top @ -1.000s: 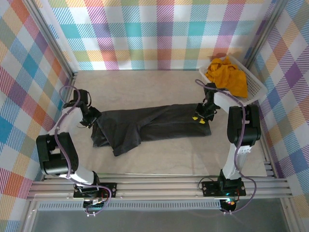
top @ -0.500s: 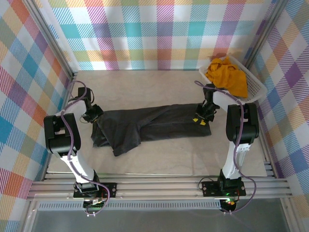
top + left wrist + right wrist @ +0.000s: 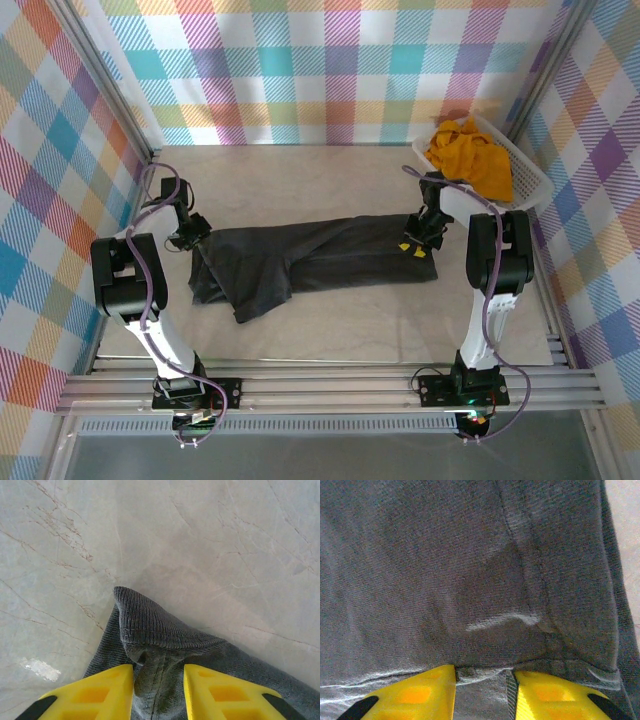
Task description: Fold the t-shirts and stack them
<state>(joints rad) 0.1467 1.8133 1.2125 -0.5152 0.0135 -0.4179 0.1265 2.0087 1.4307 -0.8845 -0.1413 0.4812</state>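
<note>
The black-charcoal t-shirt lies stretched left to right across the middle of the table, with a loose flap hanging toward the near side at its left end. My left gripper is closing around its left end. In the left wrist view the yellow fingers stand apart on either side of a bunched ribbed edge of the shirt, so the gripper is not yet shut on it. My right gripper is part open on the right end, where the dark fabric folds between its tips. The mustard t-shirt lies crumpled in the basket.
The white lattice basket stands at the far right corner, close behind the right arm. Bare marbled tabletop extends behind the shirt and also in front of it. Checked walls enclose the table on three sides.
The left arm has swung its elbow in. The right gripper has barely moved.
</note>
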